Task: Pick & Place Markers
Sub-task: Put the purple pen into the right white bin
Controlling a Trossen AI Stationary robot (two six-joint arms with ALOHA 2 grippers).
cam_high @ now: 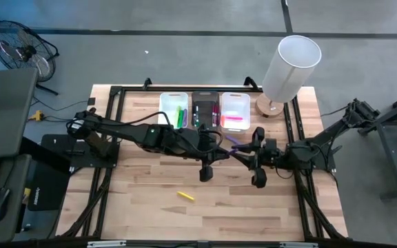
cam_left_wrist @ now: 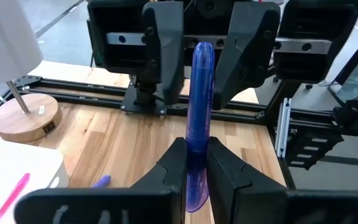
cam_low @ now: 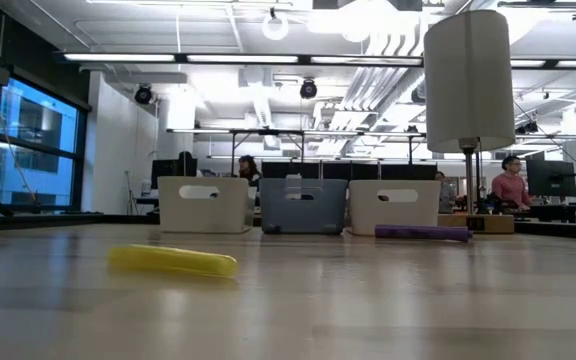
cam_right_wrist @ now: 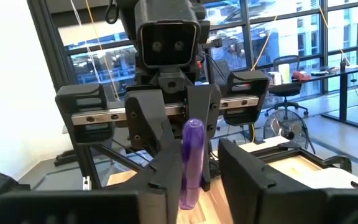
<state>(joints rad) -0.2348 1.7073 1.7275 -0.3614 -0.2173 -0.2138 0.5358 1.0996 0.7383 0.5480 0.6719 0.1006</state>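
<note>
Jaws first. My left jaws are shut tight on one end of a slim purple marker [cam_left_wrist: 201, 112], which is held up clear of the pale wooden bench [cam_high: 253, 213] near its middle, in front of the bins. My right jaws face them from the opposite side and stand around the marker's far end – one finger looks to be against the barrel, while a narrow gap shows at the other, so I judge that no grip has been made there yet.

Reason for the arrangement: this reads as a hand-over between arms. The marker spans the space between both wrists so that the right can take it before the left lets go. Releasing early would likely drop it onto the bench.

Count, as far as can be verified:
- Bins: three in a row at the bench's far edge – a white plastic bin [cam_low: 203, 205], a dark grey bin [cam_low: 303, 205] and a second white bin [cam_low: 395, 205].
- Markers outside the bins: three. One is held; one yellow marker [cam_high: 186, 196] lies alone towards the near side; a second purple marker [cam_low: 421, 232] lies just in front of the bins.
- Markers inside the bins: green and yellow ones [cam_high: 181, 116] in the first white bin, pink ones [cam_high: 234, 120] in the second; the exact number cannot be told.
- One white cylindrical lamp on a round wooden base [cam_high: 291, 65] stands beside the bins.
</note>
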